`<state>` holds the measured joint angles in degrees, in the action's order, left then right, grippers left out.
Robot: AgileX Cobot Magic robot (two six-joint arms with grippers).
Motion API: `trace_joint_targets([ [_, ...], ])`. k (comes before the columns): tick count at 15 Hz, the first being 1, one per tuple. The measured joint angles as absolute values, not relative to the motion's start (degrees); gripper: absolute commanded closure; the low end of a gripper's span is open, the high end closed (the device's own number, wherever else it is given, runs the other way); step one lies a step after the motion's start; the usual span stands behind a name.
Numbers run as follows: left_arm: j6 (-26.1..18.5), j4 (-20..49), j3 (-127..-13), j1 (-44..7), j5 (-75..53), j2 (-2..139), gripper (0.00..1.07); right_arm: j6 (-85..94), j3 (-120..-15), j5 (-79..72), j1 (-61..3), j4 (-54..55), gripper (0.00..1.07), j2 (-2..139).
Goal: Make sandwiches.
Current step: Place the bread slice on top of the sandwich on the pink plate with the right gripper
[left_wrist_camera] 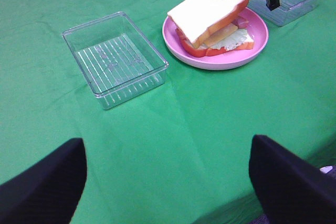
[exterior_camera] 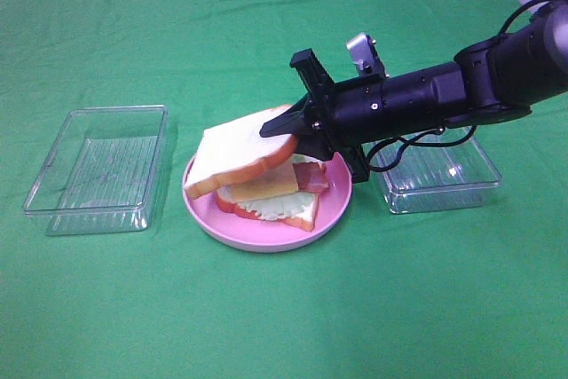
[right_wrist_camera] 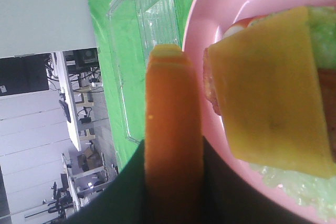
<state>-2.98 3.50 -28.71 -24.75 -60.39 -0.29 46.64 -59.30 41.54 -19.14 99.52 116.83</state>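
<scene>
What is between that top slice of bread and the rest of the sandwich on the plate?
Nothing visible. The right gripper holds the top bread slice tilted just above the cheese, with no object between them.

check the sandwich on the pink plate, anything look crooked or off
Yes. The top bread slice sits tilted, not flat: the right gripper grips its far edge and holds it raised, while the near edge droops over the plate rim. The cheese and bacon beneath are uncovered.
</scene>
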Motion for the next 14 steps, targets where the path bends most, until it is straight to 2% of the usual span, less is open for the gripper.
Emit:
trace_joint_targets([
  [6, -3.0, 3.5, -28.7, -24.8, -60.4, -0.3, 0.26, 46.9, -59.3, 39.2, -22.9, 99.5, 1.07, 116.8],
  [14, -3.0, 3.5, -28.7, -24.8, -60.4, -0.3, 0.26, 49.3, -59.3, 35.5, -21.8, 99.5, 1.07, 116.8],
])
